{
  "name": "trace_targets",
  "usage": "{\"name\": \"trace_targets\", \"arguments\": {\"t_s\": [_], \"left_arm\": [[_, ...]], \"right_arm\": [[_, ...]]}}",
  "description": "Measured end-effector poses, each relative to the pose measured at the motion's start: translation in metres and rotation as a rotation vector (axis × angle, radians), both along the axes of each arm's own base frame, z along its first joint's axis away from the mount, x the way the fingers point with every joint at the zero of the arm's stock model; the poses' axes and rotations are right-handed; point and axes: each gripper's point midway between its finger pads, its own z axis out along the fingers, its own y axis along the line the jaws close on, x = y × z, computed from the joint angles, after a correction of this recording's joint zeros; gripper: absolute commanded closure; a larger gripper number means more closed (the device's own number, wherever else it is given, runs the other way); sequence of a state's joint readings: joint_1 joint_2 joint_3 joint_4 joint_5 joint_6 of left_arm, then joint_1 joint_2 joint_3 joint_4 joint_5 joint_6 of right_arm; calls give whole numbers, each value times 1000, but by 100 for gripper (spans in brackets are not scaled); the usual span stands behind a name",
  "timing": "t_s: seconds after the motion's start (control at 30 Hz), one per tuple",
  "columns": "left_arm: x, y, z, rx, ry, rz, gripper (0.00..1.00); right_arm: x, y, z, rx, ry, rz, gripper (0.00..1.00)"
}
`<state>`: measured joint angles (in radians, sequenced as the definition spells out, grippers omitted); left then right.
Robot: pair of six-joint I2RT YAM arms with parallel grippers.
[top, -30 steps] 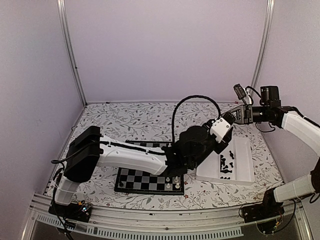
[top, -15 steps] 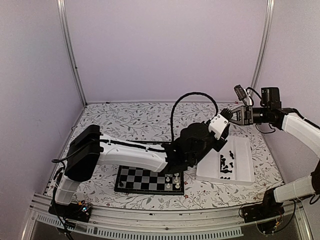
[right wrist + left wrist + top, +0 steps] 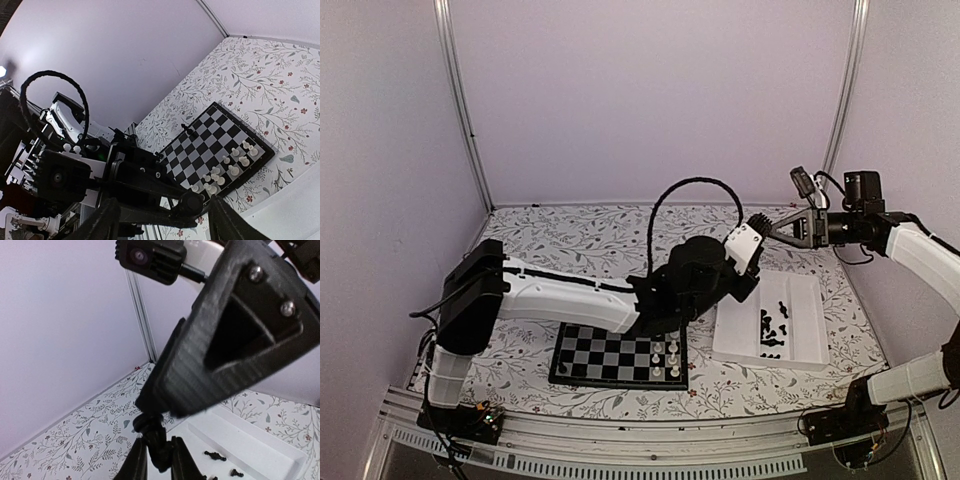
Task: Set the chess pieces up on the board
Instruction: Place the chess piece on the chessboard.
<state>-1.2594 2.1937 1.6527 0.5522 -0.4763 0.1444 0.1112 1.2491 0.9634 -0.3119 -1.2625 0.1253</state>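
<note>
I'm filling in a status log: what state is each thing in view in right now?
left gripper: shut on a black chess piece, held in the air.
right gripper: open, jaws wide apart.
board: lying flat, mostly bare; white pieces standing at one end, one black piece at the other.
tray: holds loose black pieces.

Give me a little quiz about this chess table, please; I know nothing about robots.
1. True or false: white pieces stand on the board.
2. Where do most loose black pieces lie? A) in the white tray B) on the floral tablecloth C) on the board's middle squares
3. Fill in: the jaws of the right tool stand ___.
Key: 1 true; 2 A; 3 open.
</note>
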Motion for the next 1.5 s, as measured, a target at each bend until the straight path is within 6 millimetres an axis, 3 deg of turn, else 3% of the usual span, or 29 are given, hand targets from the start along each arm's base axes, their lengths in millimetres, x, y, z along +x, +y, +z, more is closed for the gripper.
{"name": "trace_targets", "arguments": {"t_s": [0.2, 0.37, 0.53, 0.73, 1.2, 1.5], "left_arm": [[1, 30, 8, 116, 141, -51, 95], [3, 81, 15, 216, 364, -115, 95], [3, 156, -21, 342, 611, -60, 98], [-26, 224, -72, 508, 838, -4, 100], [-81, 321, -164, 847, 1159, 116, 100], [-76, 366, -190, 828, 1280, 212, 100]], "right_arm": [[18, -15, 38, -42, -167, -42, 26], [29, -22, 30, -124, -274, -84, 25], [34, -27, -8, -199, -278, -111, 25], [30, -31, -50, -249, -241, -122, 24], [28, -34, -68, -304, -317, -114, 25], [27, -34, -68, -310, -343, -105, 25]]}}
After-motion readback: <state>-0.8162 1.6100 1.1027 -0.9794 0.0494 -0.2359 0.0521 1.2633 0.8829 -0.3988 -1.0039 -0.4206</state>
